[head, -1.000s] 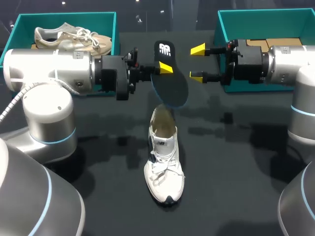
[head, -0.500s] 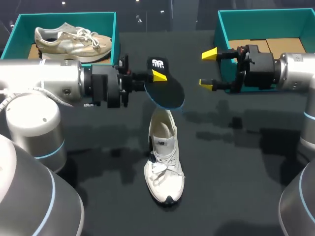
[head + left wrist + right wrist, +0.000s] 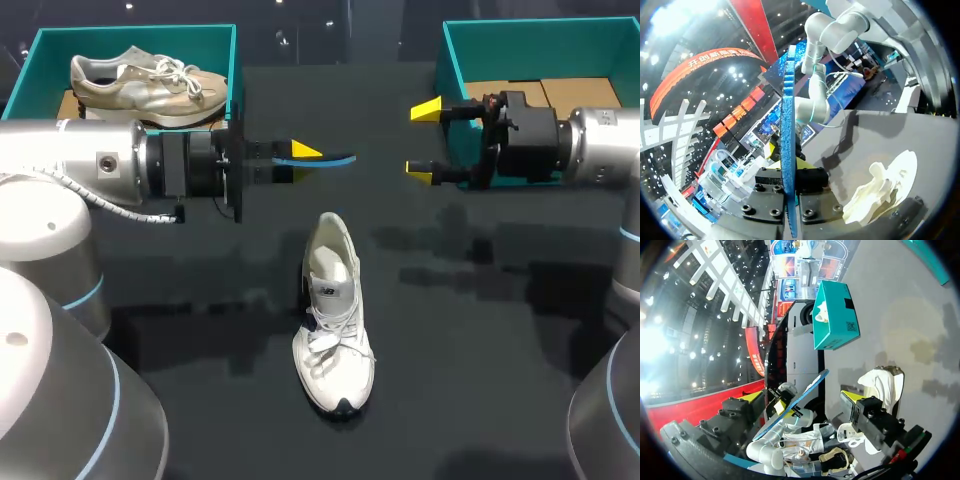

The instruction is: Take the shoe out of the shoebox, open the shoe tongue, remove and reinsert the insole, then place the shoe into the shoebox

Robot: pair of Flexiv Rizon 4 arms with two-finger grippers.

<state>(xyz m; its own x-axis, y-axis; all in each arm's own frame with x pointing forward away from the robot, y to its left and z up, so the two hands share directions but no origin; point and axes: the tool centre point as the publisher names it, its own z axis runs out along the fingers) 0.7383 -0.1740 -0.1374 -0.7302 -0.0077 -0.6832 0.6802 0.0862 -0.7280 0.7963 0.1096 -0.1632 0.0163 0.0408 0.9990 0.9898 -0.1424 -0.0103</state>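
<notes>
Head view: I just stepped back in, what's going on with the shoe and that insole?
The left gripper is shut on the blue insole, holding it in the air beyond the white shoe. The shoe lies on the table between the arms, insole out. The right gripper is open and empty beside the right shoebox. A second shoe sits in the left shoebox.

My left arm [image 3: 90,165] and right arm [image 3: 605,140] are silver-grey tubes with pale blue joint rings, a white cable [image 3: 110,205] on the left, black screw-studded wrist blocks [image 3: 770,200] and yellow fingertips [image 3: 427,108].
</notes>
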